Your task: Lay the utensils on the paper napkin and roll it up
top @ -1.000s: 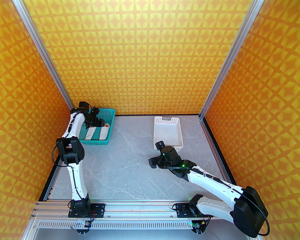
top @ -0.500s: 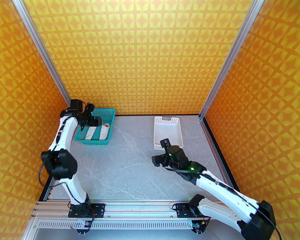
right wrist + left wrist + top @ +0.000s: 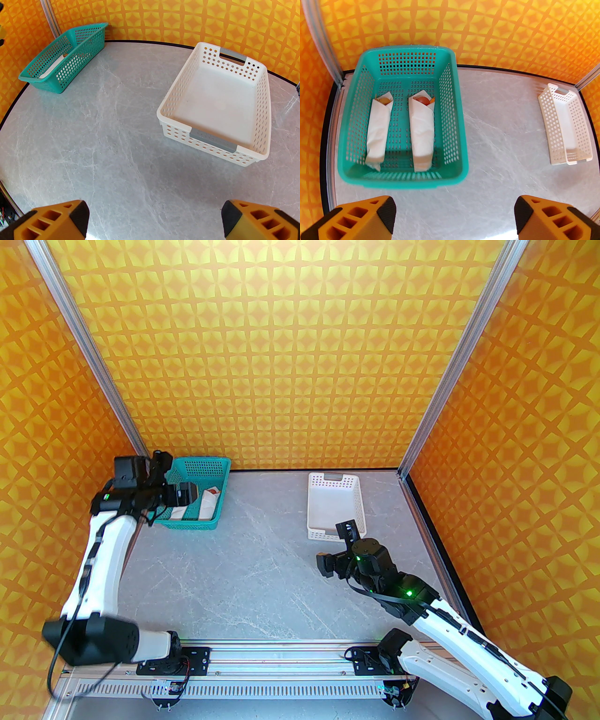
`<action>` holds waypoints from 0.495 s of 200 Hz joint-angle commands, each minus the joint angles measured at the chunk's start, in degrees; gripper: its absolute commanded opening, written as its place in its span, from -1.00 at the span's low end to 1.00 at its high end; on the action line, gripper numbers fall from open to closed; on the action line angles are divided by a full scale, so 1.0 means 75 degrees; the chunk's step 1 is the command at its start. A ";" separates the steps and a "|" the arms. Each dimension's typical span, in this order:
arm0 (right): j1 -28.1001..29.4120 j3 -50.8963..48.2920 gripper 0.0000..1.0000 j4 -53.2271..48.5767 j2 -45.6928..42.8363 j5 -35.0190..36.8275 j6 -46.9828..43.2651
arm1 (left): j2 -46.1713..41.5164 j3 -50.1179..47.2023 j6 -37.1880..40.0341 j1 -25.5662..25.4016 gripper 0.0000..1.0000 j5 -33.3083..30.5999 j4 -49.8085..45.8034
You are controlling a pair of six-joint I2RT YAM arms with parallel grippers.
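Grey table (image 3: 499, 131): napkin rolls (image 3: 421, 131) in teal basket (image 3: 403, 180) mostly hide utensils (image 3: 423, 100).

Bright, even light throughout; soft, faint shadows lie beside the teal basket (image 3: 403, 180) and white basket (image 3: 211, 140). Both wrist views bow the table (image 3: 93, 117) edge into a curve. The left arm's elbow (image 3: 93, 638) is blurred at the top view's lower left.

A grey marbled tabletop (image 3: 243, 568) is enclosed on the left, far and right sides by orange-and-yellow patterned walls (image 3: 281, 357); aluminium posts (image 3: 87, 348) are set at both far corners.
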 commanded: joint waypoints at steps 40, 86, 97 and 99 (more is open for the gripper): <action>-0.0148 0.0430 0.97 -0.0439 -0.0111 -0.0076 -0.0255 | -0.2007 -0.1340 -0.0653 -0.0018 0.89 -0.0052 0.0253; -0.0302 0.0501 0.97 -0.0515 -0.0076 -0.0063 -0.0403 | -0.3041 -0.2318 -0.1429 -0.0019 0.92 0.0054 0.0744; -0.0352 0.0494 0.97 -0.0512 -0.0069 -0.0075 -0.0446 | -0.3283 -0.2573 -0.1581 -0.0018 0.92 0.0055 0.0862; -0.0366 0.0492 0.97 -0.0517 -0.0078 -0.0075 -0.0455 | -0.3332 -0.2620 -0.1603 -0.0018 0.92 0.0055 0.0883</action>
